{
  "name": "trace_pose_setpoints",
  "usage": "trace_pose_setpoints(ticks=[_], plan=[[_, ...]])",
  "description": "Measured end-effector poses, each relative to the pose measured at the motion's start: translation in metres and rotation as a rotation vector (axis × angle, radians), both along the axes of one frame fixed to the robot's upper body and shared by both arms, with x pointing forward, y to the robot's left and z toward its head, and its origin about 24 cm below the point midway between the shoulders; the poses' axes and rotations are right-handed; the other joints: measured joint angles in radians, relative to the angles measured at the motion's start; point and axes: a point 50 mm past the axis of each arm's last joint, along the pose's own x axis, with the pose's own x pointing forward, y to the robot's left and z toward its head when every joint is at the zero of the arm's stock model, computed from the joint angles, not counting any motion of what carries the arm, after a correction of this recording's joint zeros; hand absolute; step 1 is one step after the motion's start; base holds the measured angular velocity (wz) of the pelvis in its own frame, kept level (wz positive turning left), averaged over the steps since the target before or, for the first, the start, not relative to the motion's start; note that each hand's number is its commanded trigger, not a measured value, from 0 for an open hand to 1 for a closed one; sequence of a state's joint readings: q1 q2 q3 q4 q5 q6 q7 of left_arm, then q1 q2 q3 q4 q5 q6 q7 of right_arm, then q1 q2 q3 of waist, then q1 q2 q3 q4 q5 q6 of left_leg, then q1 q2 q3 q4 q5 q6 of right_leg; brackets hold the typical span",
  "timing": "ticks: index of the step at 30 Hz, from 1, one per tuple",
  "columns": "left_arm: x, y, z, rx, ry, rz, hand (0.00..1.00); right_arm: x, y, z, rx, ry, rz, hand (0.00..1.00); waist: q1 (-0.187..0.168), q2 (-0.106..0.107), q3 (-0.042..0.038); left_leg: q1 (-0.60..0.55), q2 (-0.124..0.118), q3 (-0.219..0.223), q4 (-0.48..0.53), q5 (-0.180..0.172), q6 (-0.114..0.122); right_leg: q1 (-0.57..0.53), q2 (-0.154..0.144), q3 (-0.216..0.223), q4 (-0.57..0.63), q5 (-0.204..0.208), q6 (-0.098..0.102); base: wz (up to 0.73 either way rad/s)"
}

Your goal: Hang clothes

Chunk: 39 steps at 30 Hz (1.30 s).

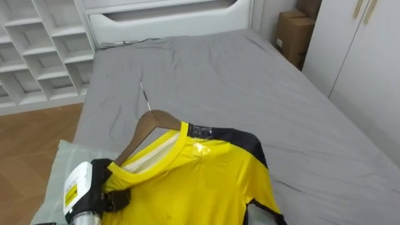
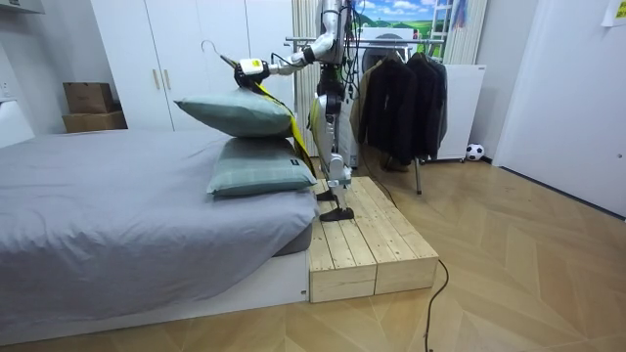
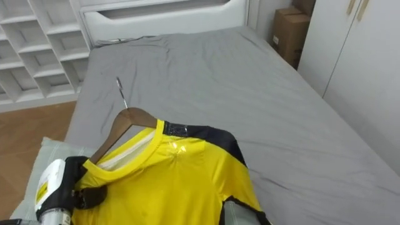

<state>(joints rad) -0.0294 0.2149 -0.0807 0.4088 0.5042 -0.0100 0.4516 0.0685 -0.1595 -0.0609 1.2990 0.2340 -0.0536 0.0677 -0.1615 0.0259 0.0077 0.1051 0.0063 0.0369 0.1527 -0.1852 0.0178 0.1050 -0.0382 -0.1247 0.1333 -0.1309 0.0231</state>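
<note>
— Left hand [image 1: 104, 189]?
— Clenched on the hanger's [image 1: 147, 125] end, through the shirt's [image 1: 200, 181] shoulder.
— Shirt location?
— Draped on the hanger, held above the bed [image 1: 250, 81]. Robot stands on the platform [image 2: 372, 240] beside it.

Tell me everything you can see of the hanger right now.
The wooden hanger is brown, with a thin metal hook pointing toward the headboard. It sits inside the collar of the yellow shirt, one arm partly bare, the rest covered. The left robot hand grips its covered left end, holding it above the grey bed.
</note>
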Motion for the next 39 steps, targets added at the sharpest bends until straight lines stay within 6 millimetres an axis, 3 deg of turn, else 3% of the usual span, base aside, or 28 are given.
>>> trace_pose_setpoints(ticks=[7, 14, 20, 26, 30, 36, 39], plan=[[0.009, -0.005, 0.031, 0.032, -0.153, -0.043, 1.00, -0.005, 0.000, -0.001, -0.001, 0.028, -0.002, 0.00, 0.003, 0.000, -0.0043, 0.012, 0.000, 0.000, -0.002, 0.000, 0.000, 0.011, 0.000, 0.002, 0.000, -0.004, -0.001, 0.00], [0.010, -0.006, 0.037, 0.029, -0.179, -0.049, 1.00, -0.006, -0.001, -0.001, -0.027, 0.043, 0.024, 0.00, 0.006, -0.003, -0.0043, 0.022, 0.000, 0.005, -0.004, 0.000, 0.000, 0.016, 0.002, 0.020, 0.001, -0.004, -0.001, -0.02], [0.011, -0.003, 0.040, 0.076, -0.183, -0.060, 1.00, -0.003, -0.009, 0.002, -0.158, 0.091, 0.215, 0.00, 0.006, -0.006, -0.0072, 0.030, 0.000, 0.005, -0.009, 0.000, 0.000, 0.023, 0.003, 0.016, 0.000, -0.004, -0.001, -0.01], [0.012, -0.004, 0.051, 0.085, -0.230, -0.071, 1.00, 0.000, -0.033, 0.010, -0.338, 0.150, 0.358, 0.00, 0.018, -0.010, -0.0042, 0.043, 0.000, 0.006, -0.013, 0.000, 0.000, 0.034, 0.003, 0.015, 0.001, -0.007, -0.002, 0.00], [0.013, -0.005, 0.054, 0.082, -0.242, -0.075, 1.00, 0.021, -0.050, 0.021, -0.486, 0.085, 0.367, 0.00, 0.032, -0.021, -0.0024, 0.040, 0.001, 0.006, -0.017, 0.000, 0.000, 0.028, 0.004, 0.017, 0.004, -0.009, -0.003, 0.00], [0.009, -0.002, 0.051, 0.083, -0.229, -0.066, 1.00, 0.059, -0.067, 0.046, -0.715, -0.069, 0.352, 0.00, 0.048, -0.039, -0.0089, 0.037, 0.001, 0.006, -0.017, 0.000, 0.000, 0.025, 0.004, 0.015, 0.003, -0.009, -0.003, 0.00], [0.005, -0.003, 0.053, 0.088, -0.235, -0.062, 1.00, 0.078, -0.068, 0.059, -0.821, -0.151, 0.401, 0.00, 0.057, -0.052, -0.0164, 0.027, 0.001, 0.005, -0.016, 0.000, 0.000, 0.016, 0.003, 0.011, 0.003, -0.009, -0.003, 0.01]])
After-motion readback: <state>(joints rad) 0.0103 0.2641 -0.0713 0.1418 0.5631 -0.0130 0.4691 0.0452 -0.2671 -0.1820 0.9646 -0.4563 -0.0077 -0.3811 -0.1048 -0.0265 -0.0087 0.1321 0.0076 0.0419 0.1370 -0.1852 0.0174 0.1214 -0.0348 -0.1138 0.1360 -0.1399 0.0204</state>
